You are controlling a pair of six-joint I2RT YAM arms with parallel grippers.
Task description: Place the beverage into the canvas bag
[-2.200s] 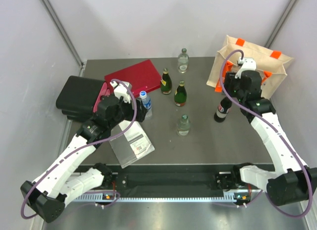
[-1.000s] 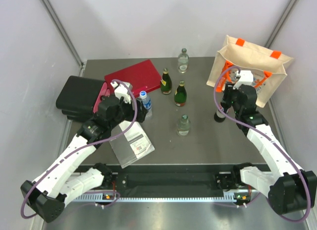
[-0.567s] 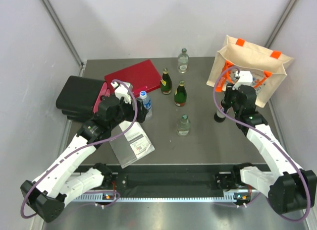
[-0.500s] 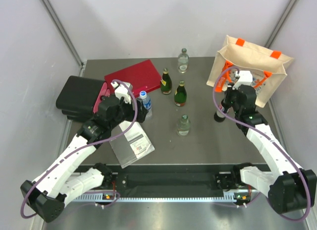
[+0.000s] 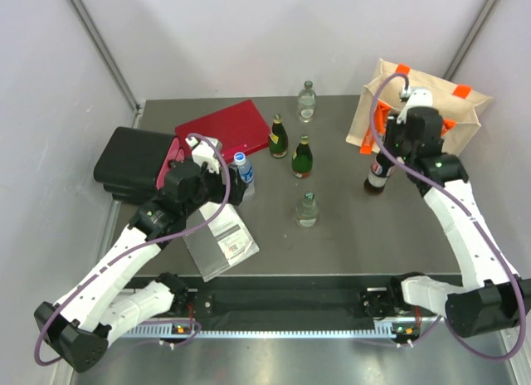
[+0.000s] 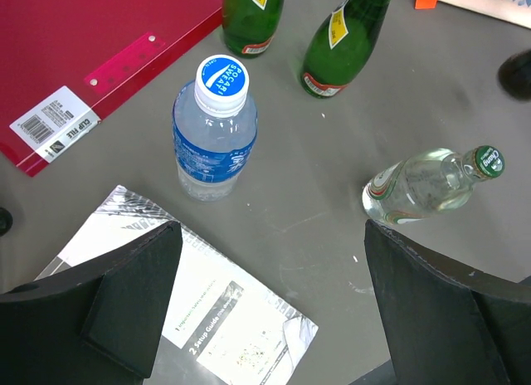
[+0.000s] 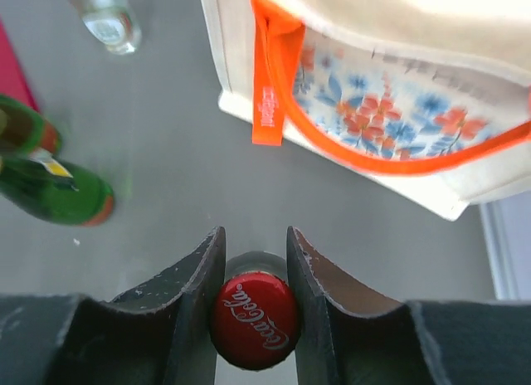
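- R gripper clenched on the neck of the cola bottle; one finger each side, red cap sits between them, just below the tips.
- Top view: R gripper hangs over the cola bottle, which is upright w/ dark contents and a red label. Can't tell if its base touches the table.
- Bottle is outside the canvas bag, just beside the bag's near-left corner, on the side facing the arms.
- Canvas bag stands upright at the table's far-right corner, mouth open upward. Orange handle and orange tab show on the side facing the bottle, w/ blue-and-orange floral print.
- L gripper released, fingers wide apart, nothing between them; hovers over the table above the water bottle (blue label, white cap).
- Top view: L gripper is well apart from the bag, at the table's left half.
- Around it: red folder far-left, printed leaflet near side, two green bottles beyond the water bottle.
- Clear glass bottle w/ green cap stands to the right of the water bottle.
- Black case at the left edge, beside the red folder.
- Another clear bottle at the far edge, mid-table.
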